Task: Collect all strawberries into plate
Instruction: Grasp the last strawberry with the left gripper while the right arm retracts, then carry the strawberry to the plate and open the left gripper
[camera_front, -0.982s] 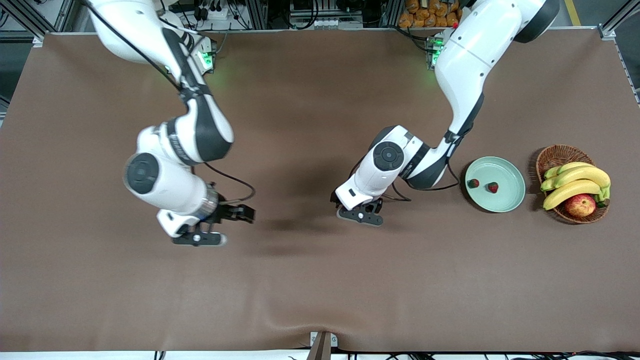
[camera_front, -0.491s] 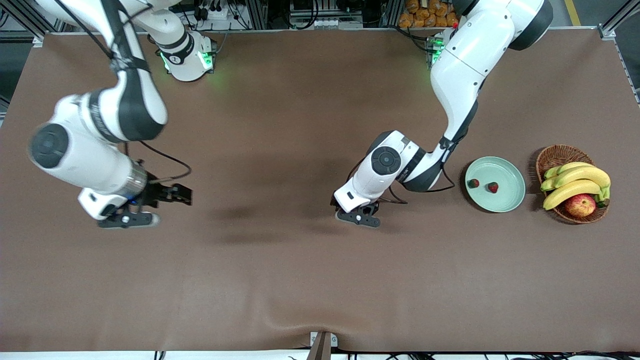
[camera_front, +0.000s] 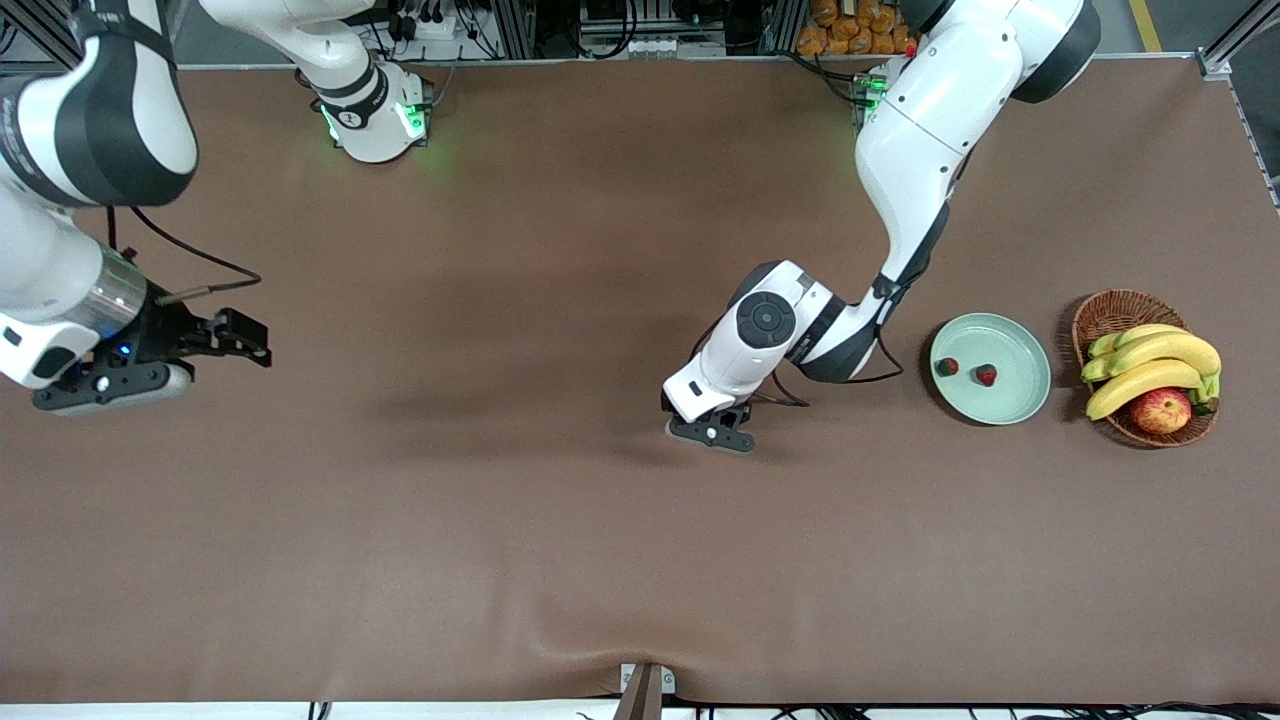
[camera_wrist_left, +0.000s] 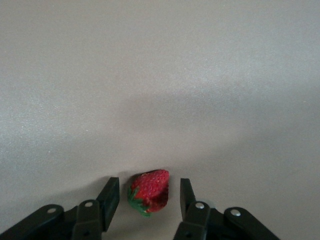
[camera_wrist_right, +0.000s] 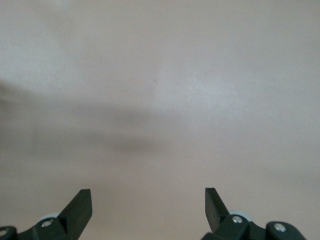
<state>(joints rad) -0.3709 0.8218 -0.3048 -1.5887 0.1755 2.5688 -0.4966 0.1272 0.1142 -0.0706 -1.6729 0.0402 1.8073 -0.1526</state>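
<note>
While the right arm has swung away toward its own end of the table, its gripper (camera_front: 105, 385) now hangs over bare brown cloth with the fingers spread wide and nothing between them. The left gripper (camera_front: 712, 432) has settled low near the middle of the table, and its fingers (camera_wrist_left: 111, 196) have narrowed around the third strawberry (camera_wrist_left: 149, 191). The berry lies on the cloth between them, a thin gap showing on each side, so the jaws bracket it without yet pinching (the front view hides the berry under the wrist). Two strawberries (camera_front: 946, 367) already rest in the plate (camera_front: 1030, 345), which sits toward the left arm's end, just beside the basket (camera_front: 1110, 305) of bananas (camera_front: 1150, 365) and an apple (camera_front: 1160, 410). Judged from this, the last pick is under way: once the fingers close fully, a lift and a short carry to the plate would finish the collection.
</note>
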